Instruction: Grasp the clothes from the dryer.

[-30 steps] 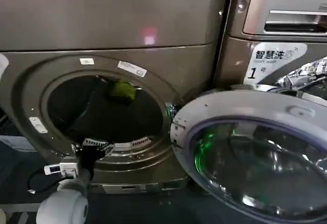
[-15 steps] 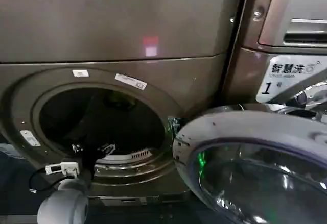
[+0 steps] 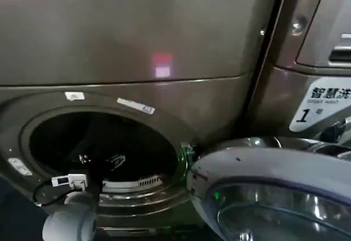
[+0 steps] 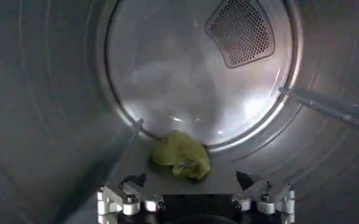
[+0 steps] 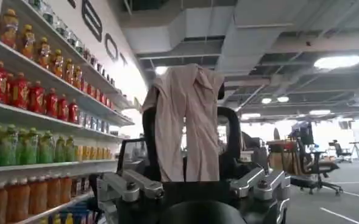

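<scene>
Inside the bronze-brown metal dryer (image 3: pixel 164 43) drum, your left pincer (image 4: pixel 194 182) gapes empty before the lime-green fabric wad (image 4: pixel 180 156); closing short could nudge it farther in.

White label (image 3: pixel 324 105) on the neighbouring machine (image 3: pixel 307 43): "智慧洗", "1". Big dark letters "BOT" on the shop wall (image 5: pixel 97 30).
</scene>
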Available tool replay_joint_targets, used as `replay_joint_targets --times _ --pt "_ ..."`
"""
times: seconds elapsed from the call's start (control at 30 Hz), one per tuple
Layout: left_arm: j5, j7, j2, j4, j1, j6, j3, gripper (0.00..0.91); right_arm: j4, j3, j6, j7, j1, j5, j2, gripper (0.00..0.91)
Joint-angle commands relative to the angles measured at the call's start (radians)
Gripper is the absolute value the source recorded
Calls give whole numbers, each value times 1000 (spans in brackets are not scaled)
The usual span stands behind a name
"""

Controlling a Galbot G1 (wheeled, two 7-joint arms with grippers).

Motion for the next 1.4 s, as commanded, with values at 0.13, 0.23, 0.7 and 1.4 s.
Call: replay_joint_targets --times 0.13,0.23,0.7,1.4 --pt "-24 -19 -3 11 -15 49 -4 907 -9 -6 23 18 -1 -46 5 907" --pt "-53 -22 -2 36 -39 26 -3 907 -17 -2 32 21 -4 -46 0 907" --pt "54 12 -9 499 -426 -173 -5 907 -11 -41 56 18 24 -46 -1 907" --pt "143 132 9 1301 -899 -532 -42 907 -5 -76 61 8 44 -50 -3 907"
